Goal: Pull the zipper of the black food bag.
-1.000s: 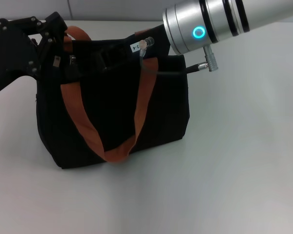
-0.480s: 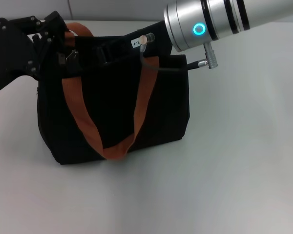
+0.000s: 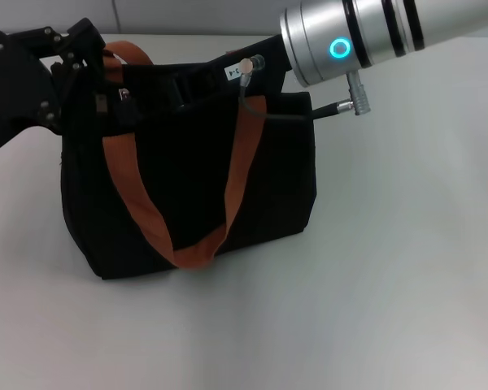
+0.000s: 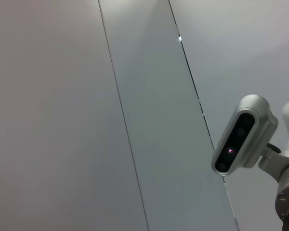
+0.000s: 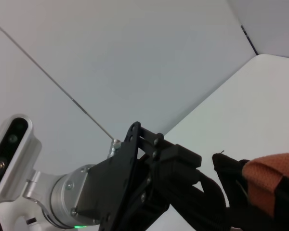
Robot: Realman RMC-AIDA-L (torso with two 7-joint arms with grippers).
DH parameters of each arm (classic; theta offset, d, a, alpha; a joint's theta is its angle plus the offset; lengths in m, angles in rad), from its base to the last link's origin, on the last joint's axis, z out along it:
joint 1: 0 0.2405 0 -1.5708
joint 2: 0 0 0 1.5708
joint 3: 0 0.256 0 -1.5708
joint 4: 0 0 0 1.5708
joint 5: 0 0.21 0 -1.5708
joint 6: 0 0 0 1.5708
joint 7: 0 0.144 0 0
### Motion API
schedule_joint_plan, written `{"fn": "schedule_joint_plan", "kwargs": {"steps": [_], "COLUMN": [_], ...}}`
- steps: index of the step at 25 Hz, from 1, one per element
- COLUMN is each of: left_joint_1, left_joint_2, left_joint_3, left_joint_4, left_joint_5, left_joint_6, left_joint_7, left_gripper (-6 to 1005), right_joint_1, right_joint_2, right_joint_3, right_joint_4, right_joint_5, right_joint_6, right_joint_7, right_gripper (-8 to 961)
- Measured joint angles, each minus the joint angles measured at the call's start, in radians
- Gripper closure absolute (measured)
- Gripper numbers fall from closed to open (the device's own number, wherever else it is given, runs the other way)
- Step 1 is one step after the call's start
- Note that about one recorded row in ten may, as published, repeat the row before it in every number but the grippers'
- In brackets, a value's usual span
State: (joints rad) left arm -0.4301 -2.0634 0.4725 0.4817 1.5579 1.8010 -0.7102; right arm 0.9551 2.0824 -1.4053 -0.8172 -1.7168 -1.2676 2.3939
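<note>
Black bag (image 3: 187,171) upright on the white table (image 3: 390,268), orange handles (image 3: 138,203) draped down its front. Left gripper (image 3: 89,77) at the rim's left end; whether it grips fabric cannot be told. Right gripper (image 3: 199,81) reaches over the rim's left part from the right, fingers hidden against black. The zipper pull is not discernible. Judgement: anchor the left end and draw straight along the track. The table right of the bag leaves open room.
</note>
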Motion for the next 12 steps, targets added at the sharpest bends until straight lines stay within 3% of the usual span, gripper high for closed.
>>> {"fn": "schedule_joint_plan", "kwargs": {"steps": [12], "left_joint_1": [0.006], "left_joint_2": [-0.001], "left_joint_3": [0.000], "left_joint_4": [0.000], "left_joint_5": [0.000], "left_joint_6": [0.016], "left_joint_7": [0.000], "left_gripper": [911], "right_joint_1": [0.021], "right_joint_2": [0.004], "right_joint_3": [0.009], "right_joint_4": [0.034], "right_joint_5": [0.004], "right_joint_6": [0.008], "right_joint_7": [0.005], "right_gripper": [699]}}
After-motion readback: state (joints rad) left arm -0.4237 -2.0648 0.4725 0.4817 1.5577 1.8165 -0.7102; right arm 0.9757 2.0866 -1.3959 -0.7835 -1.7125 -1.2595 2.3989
